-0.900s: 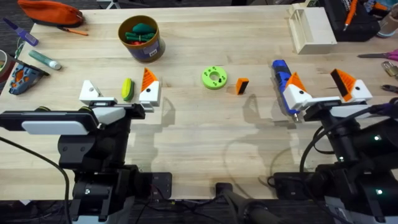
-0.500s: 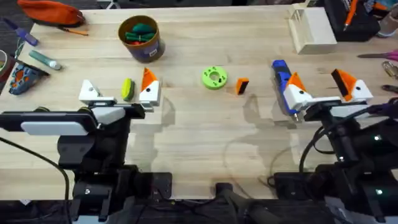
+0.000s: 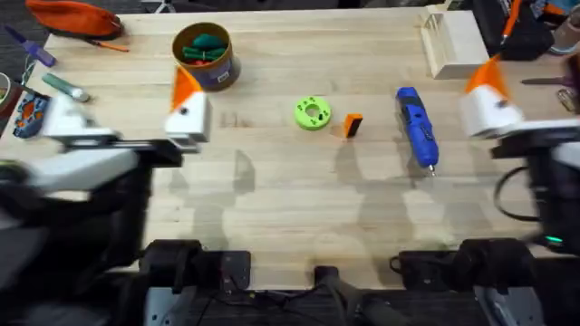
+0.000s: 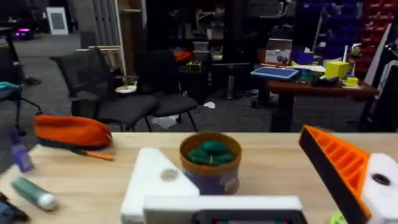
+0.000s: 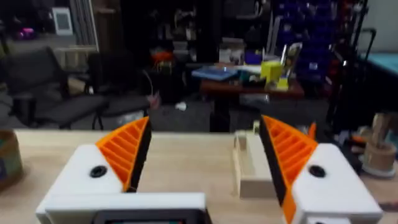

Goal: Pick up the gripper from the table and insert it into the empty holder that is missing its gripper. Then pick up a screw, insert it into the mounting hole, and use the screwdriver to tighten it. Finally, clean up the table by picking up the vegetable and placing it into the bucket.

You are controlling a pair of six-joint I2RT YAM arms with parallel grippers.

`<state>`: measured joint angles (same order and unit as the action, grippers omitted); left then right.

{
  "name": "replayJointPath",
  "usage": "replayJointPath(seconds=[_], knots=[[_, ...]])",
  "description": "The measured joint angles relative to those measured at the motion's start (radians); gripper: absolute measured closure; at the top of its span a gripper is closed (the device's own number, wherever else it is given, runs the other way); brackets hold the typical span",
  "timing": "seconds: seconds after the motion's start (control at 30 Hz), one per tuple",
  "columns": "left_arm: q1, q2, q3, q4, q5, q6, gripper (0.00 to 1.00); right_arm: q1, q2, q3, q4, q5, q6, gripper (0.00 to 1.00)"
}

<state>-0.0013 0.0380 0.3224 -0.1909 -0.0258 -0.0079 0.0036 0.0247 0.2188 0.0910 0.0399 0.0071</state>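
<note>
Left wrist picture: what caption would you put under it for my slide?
Left gripper, one finger missing its orange pad, faces the tan bucket of green toys on the wooden table.

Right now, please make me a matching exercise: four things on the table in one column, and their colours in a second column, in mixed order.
Things:
1. screwdriver
2. round disc with holes
3. bucket
4. gripper

Colours:
a. tan with a dark blue-purple band
b. orange with a black face
c. blue
d. green

Pairs: 1-c, 2-d, 3-a, 4-b
</note>
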Motion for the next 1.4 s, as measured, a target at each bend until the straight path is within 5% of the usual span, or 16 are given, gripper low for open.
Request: replayJointPath(seconds=[0.37,0.57,0.97,1.27,1.4], knots=[[0.0,0.445,0.617,-0.531,-0.044,0.0,0.015,0.0,0.398,0.539,-0.466,0.0,0.0,0.012],[0.0,0.713,0.847,-0.788,-0.047,0.0,0.015,0.0,0.673,0.784,-0.788,0.0,0.0,0.011],[0.0,1.061,0.906,-0.969,-0.047,0.0,0.014,0.0,1.035,0.876,-1.054,0.0,0.0,0.011],[0.004,1.21,0.906,-0.973,-0.047,0.002,0.015,0.0,1.075,0.876,-1.057,0.0,0.0,0.01],[0.077,1.247,0.906,-0.961,-0.008,0.047,0.015,0.0,1.075,0.876,-1.057,0.0,0.0,0.011]])
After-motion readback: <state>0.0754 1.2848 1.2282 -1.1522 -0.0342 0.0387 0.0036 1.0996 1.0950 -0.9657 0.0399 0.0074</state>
